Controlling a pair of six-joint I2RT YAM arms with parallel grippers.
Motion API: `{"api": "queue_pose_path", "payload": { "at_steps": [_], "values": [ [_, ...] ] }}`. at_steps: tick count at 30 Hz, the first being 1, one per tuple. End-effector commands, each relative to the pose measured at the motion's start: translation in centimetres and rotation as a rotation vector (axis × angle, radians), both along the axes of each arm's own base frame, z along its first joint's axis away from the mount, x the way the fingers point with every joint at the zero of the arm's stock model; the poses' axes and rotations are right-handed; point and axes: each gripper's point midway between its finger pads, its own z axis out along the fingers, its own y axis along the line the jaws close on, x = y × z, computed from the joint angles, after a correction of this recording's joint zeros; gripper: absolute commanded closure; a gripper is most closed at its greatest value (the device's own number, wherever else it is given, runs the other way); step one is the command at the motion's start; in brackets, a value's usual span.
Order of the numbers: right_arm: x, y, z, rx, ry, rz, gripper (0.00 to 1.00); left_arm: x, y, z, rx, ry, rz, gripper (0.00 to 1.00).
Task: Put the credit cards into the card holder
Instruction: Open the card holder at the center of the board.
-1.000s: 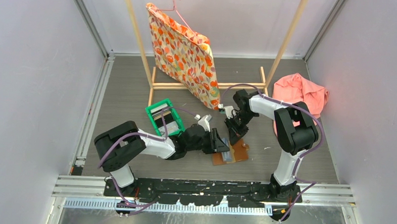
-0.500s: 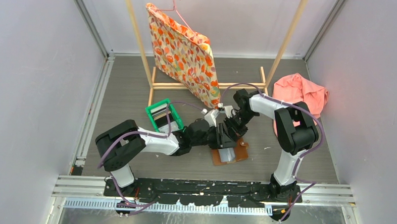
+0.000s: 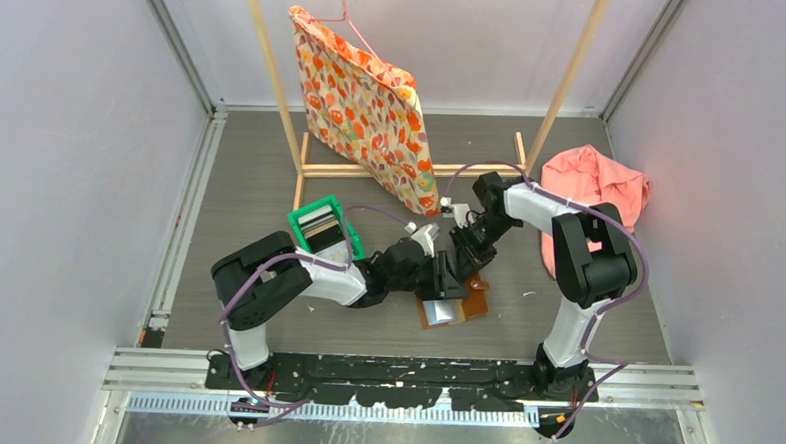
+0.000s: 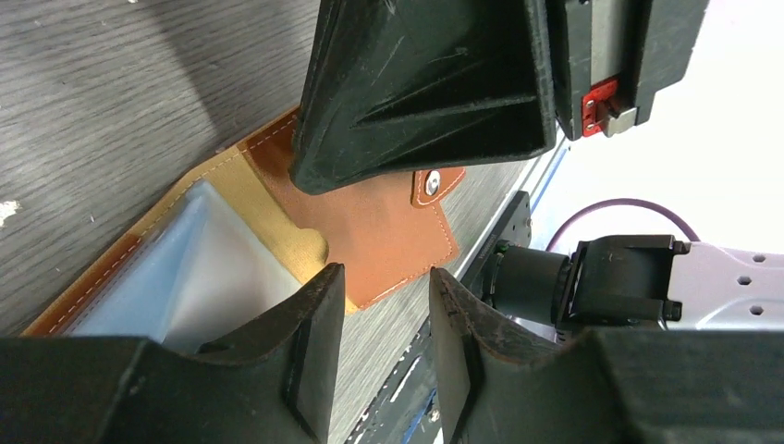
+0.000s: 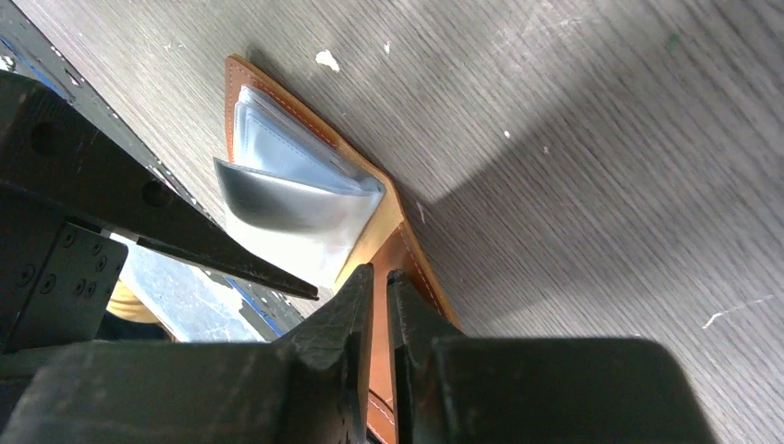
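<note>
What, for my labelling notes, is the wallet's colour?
The wallet is reddish brown; left wrist view shows best.

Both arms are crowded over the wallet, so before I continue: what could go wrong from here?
The left jaws and right jaws sit close together above the card holder; either moving could hit the other. The holder's clear sleeves stand fanned up, so they may fold or catch under descending jaws.

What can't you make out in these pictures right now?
Right wrist view: whether the right claw pinches the card holder, hidden by its own fingers.
Left wrist view: part of the card holder, covered by the right claw.
Top view: credit cards in the green bin, too small to count.
</note>
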Motion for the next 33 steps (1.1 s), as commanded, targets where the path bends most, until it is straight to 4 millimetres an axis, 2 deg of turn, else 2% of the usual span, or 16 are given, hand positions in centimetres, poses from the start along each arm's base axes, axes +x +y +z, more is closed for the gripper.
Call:
{"api": "queue_pose_path", "payload": {
  "at_steps": [1, 3, 6, 9, 14, 18, 27, 33],
  "values": [
    [0.7, 0.4, 1.5, 0.033, -0.044, 0.006, 0.84, 0.5, -0.2, 2.8, -0.031, -0.079, -0.015, 0.60],
    [0.6, 0.2, 1.0, 0.018, -0.027, 0.006, 0.84, 0.5, 0.8, 3.6, 0.001, -0.115, -0.007, 0.58],
    [0.4, 0.1, 0.2, -0.003, -0.003, 0.009, 0.87, 0.2, 2.7, 3.7, 0.046, -0.135, 0.014, 0.55],
    [0.1, -0.1, -0.5, -0.027, 0.016, 0.016, 0.88, -0.3, 4.3, 3.3, 0.073, -0.131, 0.036, 0.51],
    [0.1, -0.1, -0.9, -0.042, 0.020, 0.018, 0.89, -1.4, 6.0, 1.6, 0.104, -0.080, 0.059, 0.47],
    [0.1, -0.2, -1.0, -0.048, 0.023, 0.016, 0.89, -1.9, 6.3, 0.7, 0.120, -0.053, 0.069, 0.41],
    [0.1, -0.2, -1.1, -0.052, 0.022, 0.018, 0.89, -2.3, 6.6, -1.1, 0.181, -0.011, 0.079, 0.39],
    [0.1, -0.2, -1.1, -0.051, 0.020, 0.018, 0.89, -2.4, 5.4, -1.5, 0.169, 0.006, 0.063, 0.39]
  ]
}}
